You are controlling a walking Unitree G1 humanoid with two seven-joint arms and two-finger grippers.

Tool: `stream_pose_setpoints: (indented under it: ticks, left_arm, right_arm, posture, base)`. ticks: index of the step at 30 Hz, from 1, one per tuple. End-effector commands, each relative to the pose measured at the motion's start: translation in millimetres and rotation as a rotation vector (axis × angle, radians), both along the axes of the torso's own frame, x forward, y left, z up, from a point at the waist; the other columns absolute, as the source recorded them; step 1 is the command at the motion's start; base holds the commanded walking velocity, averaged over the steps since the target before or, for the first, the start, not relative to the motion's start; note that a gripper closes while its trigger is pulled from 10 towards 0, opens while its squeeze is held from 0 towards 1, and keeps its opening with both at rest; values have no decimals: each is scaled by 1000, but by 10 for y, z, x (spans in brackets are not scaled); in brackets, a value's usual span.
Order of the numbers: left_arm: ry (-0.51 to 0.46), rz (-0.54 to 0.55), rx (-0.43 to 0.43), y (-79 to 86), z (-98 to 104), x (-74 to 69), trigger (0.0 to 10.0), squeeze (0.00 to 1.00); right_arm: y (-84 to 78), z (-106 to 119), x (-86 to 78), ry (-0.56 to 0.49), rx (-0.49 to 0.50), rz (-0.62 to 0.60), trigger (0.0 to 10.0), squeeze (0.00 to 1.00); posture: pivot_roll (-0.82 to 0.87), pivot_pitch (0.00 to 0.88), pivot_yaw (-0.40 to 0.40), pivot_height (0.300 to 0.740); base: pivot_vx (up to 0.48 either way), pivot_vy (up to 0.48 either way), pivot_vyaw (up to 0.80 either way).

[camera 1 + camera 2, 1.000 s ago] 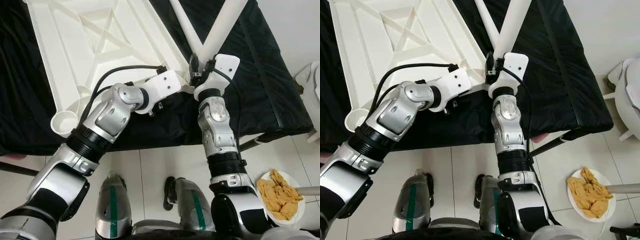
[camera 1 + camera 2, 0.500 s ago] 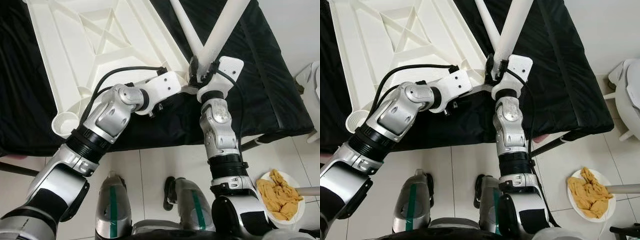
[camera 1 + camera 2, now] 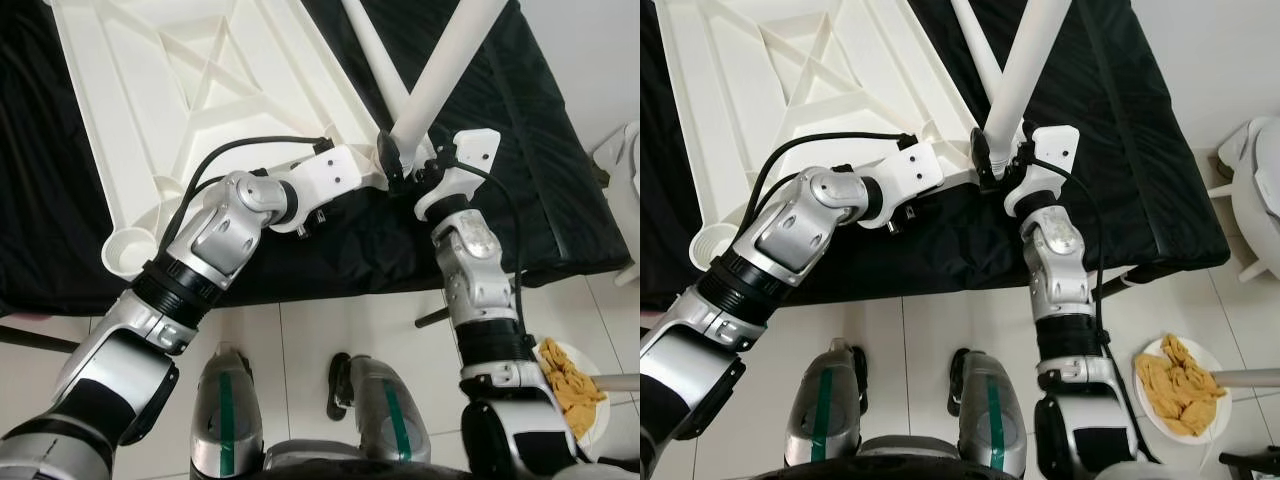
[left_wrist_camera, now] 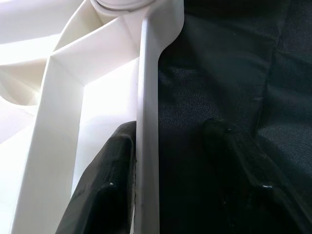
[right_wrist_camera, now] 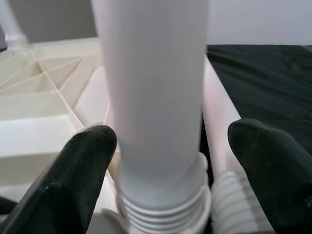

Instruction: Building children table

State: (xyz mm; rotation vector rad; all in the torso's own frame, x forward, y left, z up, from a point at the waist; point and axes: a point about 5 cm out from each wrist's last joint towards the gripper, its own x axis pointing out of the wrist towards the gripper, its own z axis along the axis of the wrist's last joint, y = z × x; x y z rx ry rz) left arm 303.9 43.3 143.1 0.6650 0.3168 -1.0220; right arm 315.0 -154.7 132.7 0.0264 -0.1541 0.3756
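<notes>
On my far left the white plastic tabletop (image 3: 180,110) lies upside down on a black cloth (image 3: 540,170), ribbed underside up, with its top edge cut off by the frame; an open round leg socket (image 3: 128,250) sits at its near left corner. My left arm reaches across to the near right corner, where the left gripper (image 4: 168,161) straddles the tabletop's rim: in the left wrist view one finger (image 4: 114,170) lies against the inner side of the rim and the other sits on the cloth side with a visible gap, so the fingers are spread around the rim rather than pinching it. From the head views the white wrist housing hides these fingers. Just to the right, a white table leg (image 3: 440,70) stands tilted in the corner socket, its upper end out of frame; a second leg (image 3: 370,45) lies on the cloth behind it, its threaded end visible in the right wrist view. The right gripper (image 5: 165,146) brackets the tilted leg just above its threaded base, both fingers (image 5: 80,170) standing clear of the tube, spread and not touching it. Lower right, on the tiled floor (image 3: 300,340), a white plate (image 3: 1152,400) holds a crumpled yellow cloth (image 3: 1175,385), partly hidden by my right arm in the left eye view.
</notes>
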Motion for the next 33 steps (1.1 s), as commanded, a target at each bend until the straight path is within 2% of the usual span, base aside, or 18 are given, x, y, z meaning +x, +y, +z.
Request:
stream_pose_setpoints:
  ticks: [1, 5, 16, 19, 20, 22, 23, 24, 25, 33]
  left_arm:
    - [2, 2, 11, -2, -15, 6, 10000, 0]
    - [-2, 0, 12, -5, -4, 22, 10000, 0]
    - [-12, -3, 11, -15, 23, 45, 10000, 0]
    - [-13, -4, 11, -16, 27, 48, 10000, 0]
    - [-14, -4, 12, -16, 27, 49, 10000, 0]
    - [-14, -4, 12, -16, 27, 49, 10000, 0]
    - [-14, -5, 12, -15, 28, 50, 10000, 0]
    - [-14, -5, 12, -15, 28, 50, 10000, 0]
    - [-14, -5, 13, -12, 29, 51, 10000, 0]
    - [-13, -8, 14, -13, 27, 43, 10000, 0]
  right_arm:
    - [-19, -5, 14, 0, -2, 50, 10000, 0]
    - [-104, 13, 94, 22, -37, 175, 10000, 0]
    - [-134, 71, 249, 64, -89, 365, 10000, 0]
    - [-147, 82, 280, 65, -101, 377, 10000, 0]
    - [-153, 84, 292, 66, -102, 385, 3882, 0]
    - [-153, 84, 292, 66, -102, 385, 3882, 0]
    - [-167, 87, 309, 70, -105, 383, 3216, 0]
    - [-167, 87, 309, 70, -105, 383, 3216, 0]
    - [-185, 86, 323, 75, -109, 384, 0, 0]
    - [-239, 48, 324, 88, -120, 412, 0, 0]
  posture:
    - [5, 40, -63, 740]
    - [5, 37, -56, 740]
    - [6, 29, -52, 740]
    - [6, 28, -50, 740]
    - [6, 29, -49, 740]
    - [6, 29, -49, 740]
    - [7, 29, -49, 740]
    - [7, 29, -49, 740]
    - [8, 30, -49, 740]
    - [7, 32, -49, 740]
  base:
    - [0, 0, 0]
    - [0, 0, 0]
    - [0, 0, 0]
    - [0, 0, 0]
    - [0, 0, 0]
    - [0, 0, 0]
    - [0, 0, 0]
    - [0, 0, 0]
    - [0, 0, 0]
    - [0, 0, 0]
